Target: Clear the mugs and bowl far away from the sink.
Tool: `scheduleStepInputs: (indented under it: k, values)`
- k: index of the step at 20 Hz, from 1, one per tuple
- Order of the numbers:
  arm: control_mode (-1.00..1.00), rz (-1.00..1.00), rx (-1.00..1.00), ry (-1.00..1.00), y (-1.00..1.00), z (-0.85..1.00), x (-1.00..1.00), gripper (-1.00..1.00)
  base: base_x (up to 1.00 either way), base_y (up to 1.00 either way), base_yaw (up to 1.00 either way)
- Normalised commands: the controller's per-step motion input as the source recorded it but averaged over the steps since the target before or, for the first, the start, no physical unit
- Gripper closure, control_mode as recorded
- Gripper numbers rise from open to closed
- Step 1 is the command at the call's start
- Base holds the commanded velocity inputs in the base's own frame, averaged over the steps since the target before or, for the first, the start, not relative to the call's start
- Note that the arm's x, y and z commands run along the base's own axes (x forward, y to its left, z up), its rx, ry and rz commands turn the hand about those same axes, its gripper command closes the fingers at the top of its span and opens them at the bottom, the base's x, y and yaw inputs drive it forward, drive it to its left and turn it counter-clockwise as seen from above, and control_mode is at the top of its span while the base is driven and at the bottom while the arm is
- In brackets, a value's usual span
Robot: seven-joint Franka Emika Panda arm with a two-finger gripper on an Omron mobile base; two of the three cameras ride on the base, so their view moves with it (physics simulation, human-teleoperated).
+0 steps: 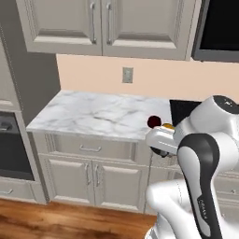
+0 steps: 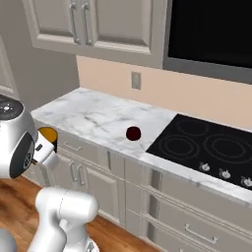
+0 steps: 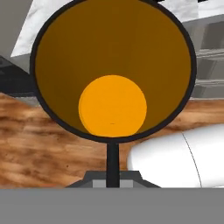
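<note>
Closest to the hand camera, the black mug (image 3: 113, 70) opens toward the lens, its orange-yellow inside and bright round bottom plain to see. Nothing lies inside it. The gripper (image 3: 112, 175) is pinched together on the mug's handle, a dark bar (image 3: 112, 162) running up against the near wall. Beyond the mug, the hand view looks down on the wood floor (image 3: 39, 144) and cabinet fronts, so the mug seems to hang in the air off the counter edge.

From the right base view, the same mug shows as an orange mouth beside the arm, out in front of the lower cabinets (image 2: 81, 172) and a little below the counter's top. From the left base view only a sliver of orange peeks past the wrist.

Farther back, the dark red mug (image 2: 133, 133) sits upright on the marble counter (image 2: 88, 115), near the front edge and just beside the black cooktop (image 2: 206, 142). Whether anything is in it cannot be told from here. Behind it are a wall outlet (image 2: 136, 80) and the upper cabinets (image 2: 98, 22).

By my judgement, the carrying step for the black mug is in hand. The next move calls for lifting it over the counter edge and setting it down upright on the open marble, well apart from the red mug, before letting go.
</note>
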Motion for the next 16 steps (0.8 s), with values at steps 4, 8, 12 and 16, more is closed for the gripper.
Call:
scheduleStepInputs:
  k: [4,8,12,16]
  values:
    - [1.0,0.0,0.0,0.0,0.0,0.0,0.0,1.0,0.49,0.6,-0.35]
    - [1.0,0.0,0.0,0.0,0.0,0.0,0.0,1.0,0.49,0.66,-0.34]
    - [1.0,0.0,0.0,0.0,0.0,0.0,0.0,1.0,0.61,0.33,-0.33]
    - [1.0,0.0,0.0,0.0,0.0,0.0,0.0,1.0,0.72,0.11,-0.32]
